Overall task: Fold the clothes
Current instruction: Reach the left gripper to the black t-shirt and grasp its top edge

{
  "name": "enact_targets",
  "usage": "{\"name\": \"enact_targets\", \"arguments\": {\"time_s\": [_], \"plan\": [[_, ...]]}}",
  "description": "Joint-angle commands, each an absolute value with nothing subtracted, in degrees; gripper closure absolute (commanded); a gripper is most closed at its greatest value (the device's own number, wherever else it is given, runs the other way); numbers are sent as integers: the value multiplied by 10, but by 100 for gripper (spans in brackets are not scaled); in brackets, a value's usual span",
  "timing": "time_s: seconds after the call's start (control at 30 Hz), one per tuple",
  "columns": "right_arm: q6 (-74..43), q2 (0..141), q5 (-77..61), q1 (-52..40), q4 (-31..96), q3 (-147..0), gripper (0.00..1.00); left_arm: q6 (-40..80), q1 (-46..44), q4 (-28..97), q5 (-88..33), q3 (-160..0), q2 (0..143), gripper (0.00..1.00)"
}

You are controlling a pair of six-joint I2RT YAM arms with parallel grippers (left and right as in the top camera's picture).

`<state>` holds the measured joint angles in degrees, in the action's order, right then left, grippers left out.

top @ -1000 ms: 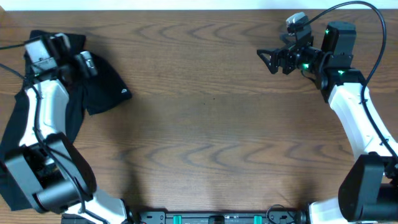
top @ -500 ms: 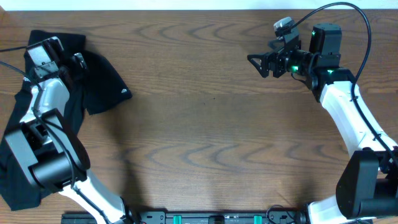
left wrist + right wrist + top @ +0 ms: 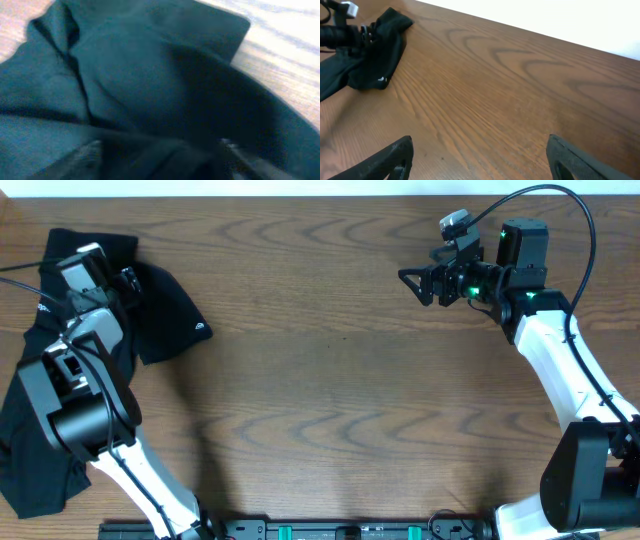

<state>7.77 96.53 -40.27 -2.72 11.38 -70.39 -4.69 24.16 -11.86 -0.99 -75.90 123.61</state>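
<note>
Black shirt point(image 3: 165, 320) lies bunched under left gripper point(image 3: 129, 280), which is open; right gripper point(image 3: 479, 150) spread, empty.

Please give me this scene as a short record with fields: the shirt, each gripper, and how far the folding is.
shirt: black, bunched up, lying at the left side of the table; small white logo mark visible
left gripper: low over the shirt's upper part; open
right gripper: open, empty, above bare wood, far from the shirt
folding: not yet done; no neat fold visible
</note>
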Motion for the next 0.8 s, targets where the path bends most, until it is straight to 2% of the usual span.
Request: {"name": "enact_targets", "arguments": {"time_s": [0.0,0.03,0.1,0.17,0.3,0.53,0.77], "plan": [[73,967,-405,-34,114,-715,20,-55,244,-124,-4,-768,1253,41],[73,967,-405,-34,114,-715,21,-55,244,-126,-4,-768,1255,50],[73,967,-405,-34,114,-715,23,-53,244,-126,-4,-768,1256,60],[73,967,-405,-34,114,-715,25,-52,245,-127,-4,-768,1256,73],[73,967,-405,-34,111,-715,30,-17,245,-129,-4,-769,1243,87],[73,967,-405,-33,84,-715,42,52,241,-90,-7,-769,1141,92],[38,967,-359,-33,56,-716,51,64,210,-11,-54,-769,1002,94]]}}
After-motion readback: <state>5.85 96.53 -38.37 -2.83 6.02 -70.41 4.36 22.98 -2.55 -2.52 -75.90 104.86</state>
